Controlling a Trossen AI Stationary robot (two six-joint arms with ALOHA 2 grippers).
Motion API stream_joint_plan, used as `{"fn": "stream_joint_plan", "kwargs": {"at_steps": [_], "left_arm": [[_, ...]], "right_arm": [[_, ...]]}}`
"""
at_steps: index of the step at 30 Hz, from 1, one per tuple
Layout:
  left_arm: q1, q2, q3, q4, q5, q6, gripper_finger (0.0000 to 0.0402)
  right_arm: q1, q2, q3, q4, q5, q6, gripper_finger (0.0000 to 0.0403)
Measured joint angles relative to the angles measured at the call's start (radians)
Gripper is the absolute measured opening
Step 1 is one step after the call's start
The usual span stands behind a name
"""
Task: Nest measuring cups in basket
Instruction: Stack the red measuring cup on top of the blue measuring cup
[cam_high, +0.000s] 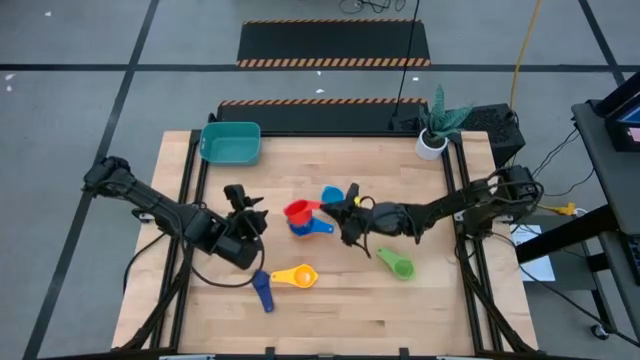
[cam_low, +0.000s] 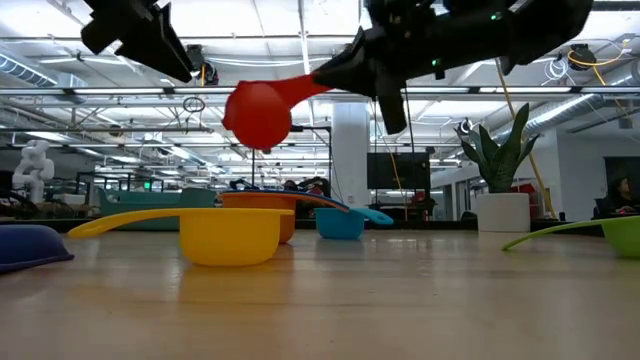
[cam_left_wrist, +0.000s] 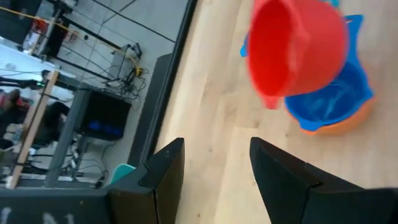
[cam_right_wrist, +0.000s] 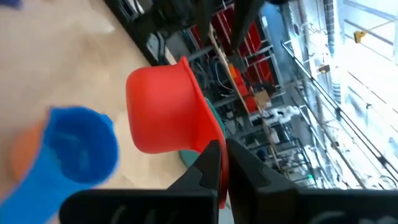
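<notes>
My right gripper (cam_high: 338, 211) is shut on the red measuring cup (cam_high: 297, 211), which hangs in the air over the blue cup (cam_high: 312, 229) nested in the orange cup (cam_left_wrist: 348, 121). A light blue cup (cam_high: 333, 195) lies just behind them. The yellow cup (cam_high: 297, 275), dark blue cup (cam_high: 262, 292) and green cup (cam_high: 398, 265) rest on the table nearer the front. The teal basket (cam_high: 231, 142) stands at the far left. My left gripper (cam_high: 245, 206) hovers open to the left of the red cup, with nothing between its fingers. My right gripper pinches the red cup's handle (cam_right_wrist: 211, 142) between its two fingers, near the end away from the bowl. The fingers come roughly level from the table's right side, along the handle. The cup is lifted clear and tilted, its bowl (cam_low: 258, 113) lower than the handle (cam_low: 305, 88).
A small white plant pot (cam_high: 432, 142) stands at the table's far right corner. Bare wood lies between the basket and the cups and along the near edge. Black frame rails run along the table's left and right sides.
</notes>
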Motion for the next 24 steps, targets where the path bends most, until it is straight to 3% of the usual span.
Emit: {"fn": "stream_joint_plan", "kwargs": {"at_steps": [5, 12, 17, 24], "left_arm": [[0.058, 0.0, 0.0, 0.029, -0.018, 0.057, 0.0186], [0.135, 0.001, 0.0, 0.067, -0.018, 0.099, 0.0186], [0.177, 0.001, 0.0, 0.127, -0.018, 0.115, 0.0186], [0.188, 0.001, 0.0, 0.225, 0.009, 0.137, 0.0186]], "right_arm": [[-0.036, 0.018, -0.007, -0.011, 0.003, -0.039, 0.0], [-0.033, 0.089, -0.095, 0.221, -0.027, -0.121, 0.0], [-0.035, 0.106, -0.135, 0.375, -0.151, -0.086, 0.0], [-0.042, 0.167, -0.136, 0.409, -0.182, -0.092, 0.0]]}}
